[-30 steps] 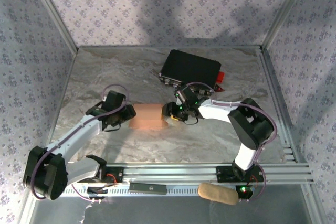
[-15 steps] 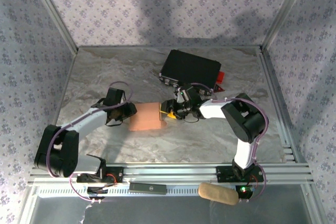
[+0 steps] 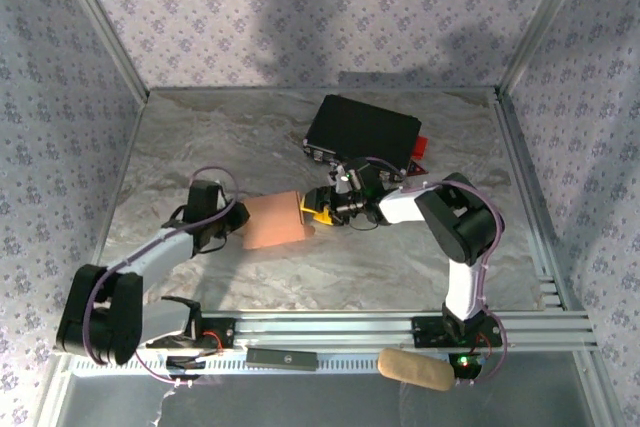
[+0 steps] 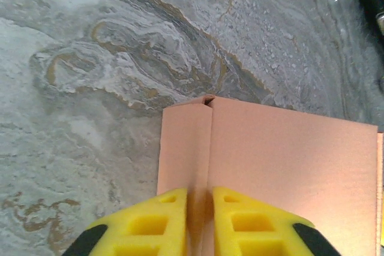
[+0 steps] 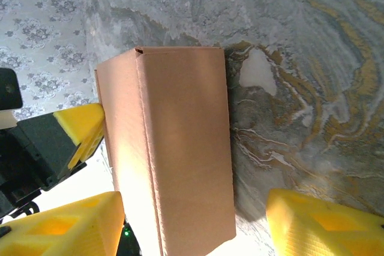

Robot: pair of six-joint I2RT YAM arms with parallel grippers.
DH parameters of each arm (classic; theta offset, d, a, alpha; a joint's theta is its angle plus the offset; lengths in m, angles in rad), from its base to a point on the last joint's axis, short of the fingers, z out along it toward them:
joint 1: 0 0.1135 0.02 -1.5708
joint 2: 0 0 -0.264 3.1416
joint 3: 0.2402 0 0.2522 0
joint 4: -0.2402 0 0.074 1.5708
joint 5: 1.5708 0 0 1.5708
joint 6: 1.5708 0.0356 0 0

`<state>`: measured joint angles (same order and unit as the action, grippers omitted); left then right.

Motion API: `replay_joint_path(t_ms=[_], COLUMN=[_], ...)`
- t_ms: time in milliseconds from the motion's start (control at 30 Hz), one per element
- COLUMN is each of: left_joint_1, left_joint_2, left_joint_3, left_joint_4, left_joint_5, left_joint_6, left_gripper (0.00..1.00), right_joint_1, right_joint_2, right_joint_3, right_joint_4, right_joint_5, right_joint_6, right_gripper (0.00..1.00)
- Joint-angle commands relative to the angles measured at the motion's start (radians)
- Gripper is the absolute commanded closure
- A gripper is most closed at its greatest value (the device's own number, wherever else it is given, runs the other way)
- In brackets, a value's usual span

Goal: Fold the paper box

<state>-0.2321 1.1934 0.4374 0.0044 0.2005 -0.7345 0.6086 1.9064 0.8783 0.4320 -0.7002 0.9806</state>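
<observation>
**Paper box** (image 3: 274, 220): salmon-pink cardboard, already standing as a small rectangular block. It lies on the surface (image 3: 220, 137) at the centre of the top view, slightly left of the middle, between the two hands. In the right wrist view the paper box (image 5: 180, 148) shows a long flat face with a folded seam down its left side.

**Left hand** (image 3: 236, 219): at the left end of the box. In the left wrist view the left hand (image 4: 200, 195) is at the bottom of the frame, its yellow fingers (image 4: 162, 223) drawn almost together, with a thin pink edge of the paper box (image 4: 288, 178) showing between them.

**Right hand** (image 3: 314, 210): at the right end of the box. In the right wrist view the right hand (image 5: 193, 203) has its jaws spread wide. The box end sits between the yellow fingers (image 5: 66, 229), and bare surface shows beside the right-hand finger.

**Black case** (image 3: 362, 131): hard, rectangular, in the upper centre of the top view, apart from the box.

**Red part** (image 3: 420, 150): at the right end of the case.

**Tan oblong object** (image 3: 414, 369): lower right of the frame, on the near rail.
</observation>
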Motion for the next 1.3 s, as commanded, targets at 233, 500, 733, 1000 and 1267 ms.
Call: replay_joint_path(t_ms=[233, 500, 733, 1000, 1267], left_joint_1=[0.1, 0.121, 0.152, 0.173, 0.173], left_joint_2=[0.032, 0.051, 0.075, 0.083, 0.087], left_joint_3=[-0.084, -0.089, -0.085, -0.096, -0.072], left_joint_4=[0.074, 0.09, 0.051, 0.02, -0.021], left_joint_5=[0.137, 0.151, 0.137, 0.117, 0.105], left_joint_6=[-0.027, -0.037, -0.029, -0.029, -0.018], left_gripper=[0.96, 0.98, 1.0, 1.0, 1.0], right_joint_1=[0.059, 0.089, 0.098, 0.076, 0.08], right_joint_2=[0.118, 0.135, 0.121, 0.095, 0.149], right_joint_3=[0.107, 0.119, 0.103, 0.057, 0.12], right_joint_4=[-0.007, 0.056, 0.057, 0.068, 0.082], right_joint_5=[-0.069, -0.062, -0.036, -0.034, -0.039], right_joint_6=[0.002, 0.065, 0.094, 0.092, 0.114], right_gripper=[0.32, 0.35, 0.35, 0.34, 0.35])
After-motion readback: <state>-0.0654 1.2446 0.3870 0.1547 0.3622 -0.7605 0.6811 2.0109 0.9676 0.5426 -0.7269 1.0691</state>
